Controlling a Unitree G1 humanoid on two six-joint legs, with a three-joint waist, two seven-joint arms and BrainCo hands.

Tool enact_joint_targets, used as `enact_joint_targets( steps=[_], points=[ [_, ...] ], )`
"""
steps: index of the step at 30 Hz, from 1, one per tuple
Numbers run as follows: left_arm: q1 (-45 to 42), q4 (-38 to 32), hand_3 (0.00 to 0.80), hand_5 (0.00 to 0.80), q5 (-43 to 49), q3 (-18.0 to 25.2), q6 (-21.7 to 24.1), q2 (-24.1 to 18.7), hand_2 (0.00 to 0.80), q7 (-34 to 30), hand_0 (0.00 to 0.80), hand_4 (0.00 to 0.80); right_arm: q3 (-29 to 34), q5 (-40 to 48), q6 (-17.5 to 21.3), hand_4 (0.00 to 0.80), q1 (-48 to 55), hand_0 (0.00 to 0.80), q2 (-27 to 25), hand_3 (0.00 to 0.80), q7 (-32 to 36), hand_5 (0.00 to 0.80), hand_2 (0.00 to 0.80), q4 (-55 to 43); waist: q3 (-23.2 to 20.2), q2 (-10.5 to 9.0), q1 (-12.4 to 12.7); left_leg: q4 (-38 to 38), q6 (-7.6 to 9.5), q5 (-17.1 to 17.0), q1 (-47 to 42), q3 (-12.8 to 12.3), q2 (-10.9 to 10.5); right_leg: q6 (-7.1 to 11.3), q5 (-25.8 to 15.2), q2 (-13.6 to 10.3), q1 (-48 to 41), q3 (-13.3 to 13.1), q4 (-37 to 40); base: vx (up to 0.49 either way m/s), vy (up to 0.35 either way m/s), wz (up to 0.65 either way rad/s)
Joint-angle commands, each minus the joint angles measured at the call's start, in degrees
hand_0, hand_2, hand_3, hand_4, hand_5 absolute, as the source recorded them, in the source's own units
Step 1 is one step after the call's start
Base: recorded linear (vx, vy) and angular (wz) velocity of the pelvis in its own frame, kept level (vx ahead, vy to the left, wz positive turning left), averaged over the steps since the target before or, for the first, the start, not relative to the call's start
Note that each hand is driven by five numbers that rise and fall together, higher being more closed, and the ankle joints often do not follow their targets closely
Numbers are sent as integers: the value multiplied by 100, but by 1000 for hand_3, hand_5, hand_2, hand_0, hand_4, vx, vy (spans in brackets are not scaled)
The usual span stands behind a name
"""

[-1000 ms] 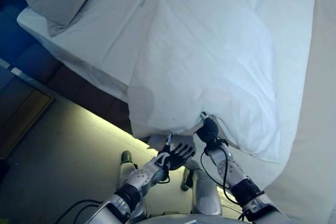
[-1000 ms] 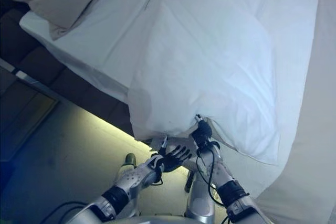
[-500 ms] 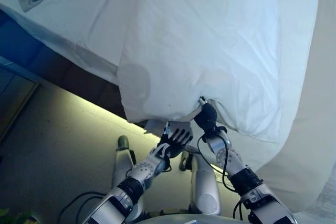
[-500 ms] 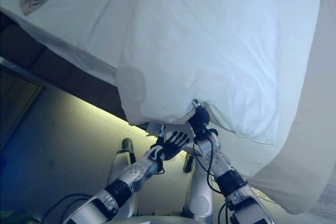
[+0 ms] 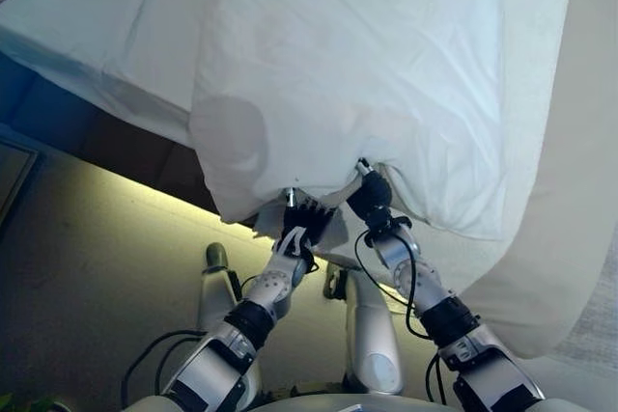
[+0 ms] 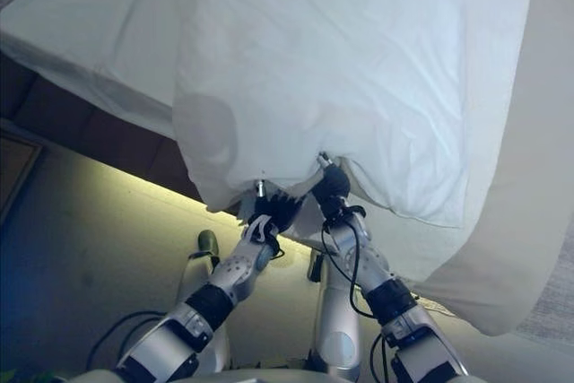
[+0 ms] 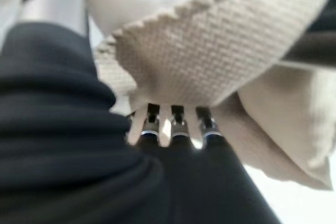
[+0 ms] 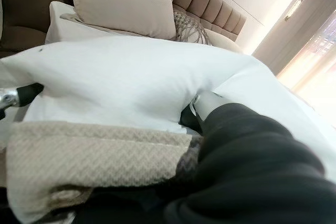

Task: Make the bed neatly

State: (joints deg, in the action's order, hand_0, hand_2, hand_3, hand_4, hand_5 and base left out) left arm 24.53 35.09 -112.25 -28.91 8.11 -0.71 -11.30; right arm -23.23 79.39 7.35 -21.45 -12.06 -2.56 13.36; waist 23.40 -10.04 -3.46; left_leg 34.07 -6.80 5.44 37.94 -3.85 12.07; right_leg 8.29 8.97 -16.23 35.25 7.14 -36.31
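Since the earlier frames, the left hand (image 5: 301, 222) has moved in closer to the lower edge of the white duvet (image 5: 357, 74), where it now sits close beside the right hand (image 5: 370, 197); the whole view has also shifted, so the camera has moved as well.

The white duvet is spread over the bed and hangs over its near edge, with its lower hem bunched where the two hands meet. A beige woven blanket (image 7: 220, 51) is seen at that same edge, tucked beneath the white cloth. In the left wrist view the left hand's fingers (image 7: 176, 121) are pressed up against a fold of the woven blanket, with their tips hidden by it, so it cannot be told whether the blanket is gripped. The right hand is raised into the hem of the duvet; its fingers are buried in the cloth in both the head views and its own wrist view, and they are closed on it.

Under the duvet a white sheet (image 5: 87, 36) covers the mattress and drops over the side of the bed. A beige bedspread (image 5: 570, 190) hangs along the right side. In the right wrist view a beige pillow (image 8: 121, 3) is leaned against a brown padded headboard (image 8: 210, 9), with what appears to be a patterned cushion (image 8: 189, 27) beside it.
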Motion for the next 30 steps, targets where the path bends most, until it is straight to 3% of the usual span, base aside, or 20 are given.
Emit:
enact_joint_targets(
  steps=[1, 9, 19, 30],
  points=[
    [472, -294, 0, 0, -75, -41, -128, 380, 0, -421, 0, 0, 93, -108, 59, 800, -157, 800, -156, 800, 163, 800, 800, -674, -313, 45, 35, -79, -393, -513, 212, 385, 490, 616, -1992, -414, 228, -429, 1301, -38, 23, -2],
    [806, -324, 0, 0, -75, 145, -6, 313, 0, -383, 0, 0, 63, -117, 35, 800, -257, 800, -74, 800, 214, 800, 800, -558, -300, -11, 25, -142, -402, -594, 225, 298, 540, 608, -2056, -422, 185, -346, 1427, -22, 5, -2],
    [1290, -417, 0, 0, -75, 427, -40, 98, 0, -473, 0, 0, 92, -48, -35, 800, -325, 800, -29, 800, 275, 800, 800, -395, -330, 83, -30, -203, -379, -601, 33, 161, 536, 593, -2060, -534, -17, -266, 1525, 0, 11, -1],
    [1727, -449, 0, 0, -75, 633, 237, -27, 0, -499, 0, 0, 113, -121, -199, 800, -542, 800, -52, 800, 201, 800, 800, -398, -276, 138, -94, -314, -376, -625, -114, 32, 523, 562, -2020, -557, -129, -275, 1588, -6, 33, -2]
  ],
)
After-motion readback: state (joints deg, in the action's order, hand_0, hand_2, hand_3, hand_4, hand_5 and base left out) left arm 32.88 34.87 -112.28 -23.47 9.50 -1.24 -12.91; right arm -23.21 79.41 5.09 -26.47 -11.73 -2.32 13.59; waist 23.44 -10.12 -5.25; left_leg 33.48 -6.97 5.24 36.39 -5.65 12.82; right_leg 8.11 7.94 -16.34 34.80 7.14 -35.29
